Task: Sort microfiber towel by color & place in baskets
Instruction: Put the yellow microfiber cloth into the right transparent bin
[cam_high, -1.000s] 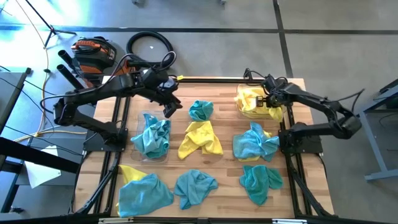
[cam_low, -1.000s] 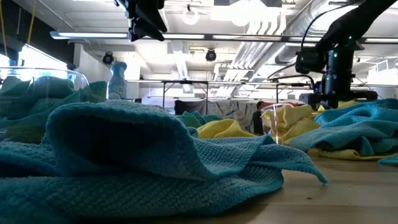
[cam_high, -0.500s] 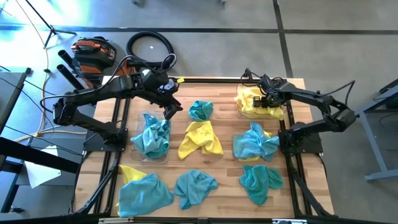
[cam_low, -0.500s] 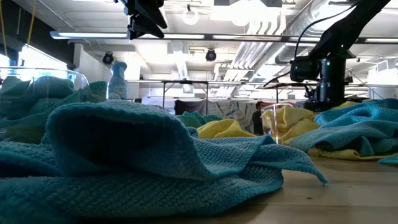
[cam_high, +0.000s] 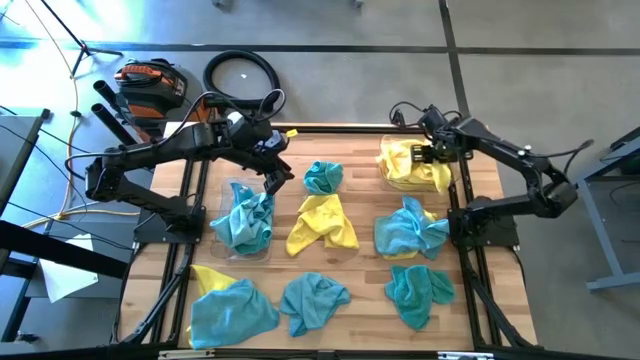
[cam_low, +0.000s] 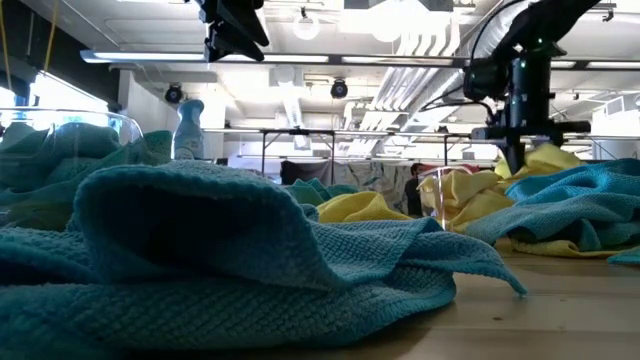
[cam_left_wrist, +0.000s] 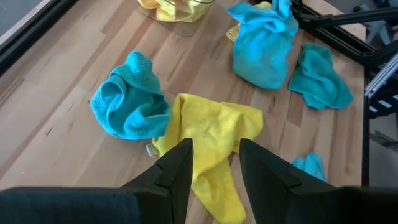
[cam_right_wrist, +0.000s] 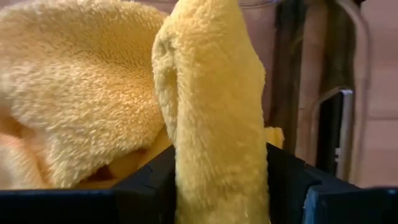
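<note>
Several teal, blue and yellow microfiber towels lie loose on the wooden table, among them a yellow one (cam_high: 322, 222) and a teal one (cam_high: 322, 176). The left basket (cam_high: 232, 186) holds teal towels (cam_high: 245, 215). The right basket (cam_high: 384, 150) holds yellow towels (cam_high: 405, 165). My left gripper (cam_high: 272, 178) hangs open and empty above the table between the left basket and the teal towel; its wrist view looks down on the yellow towel (cam_left_wrist: 211, 121). My right gripper (cam_high: 425, 155) hangs open, pointing down over the right basket, with a fold of yellow towel (cam_right_wrist: 214, 106) between its fingers. My right gripper stands astride an upright fold of yellow towel (cam_right_wrist: 217, 162), coming at it from above. The fold fills the gap and meets the inner sides of both fingers (cam_right_wrist: 155, 180). Whether they pinch it I cannot tell. The rest of that towel lies on the pile in the right basket.
A spray bottle (cam_low: 188, 130) stands behind the left basket. Black frame rails (cam_high: 470, 270) run along the table's left and right edges. An orange machine (cam_high: 150, 85) and a coiled hose (cam_high: 240, 72) lie on the floor beyond the far edge.
My right gripper has risen from low in the right basket to just above the yellow pile, staying over the basket. The yellow towels stay in the basket.
</note>
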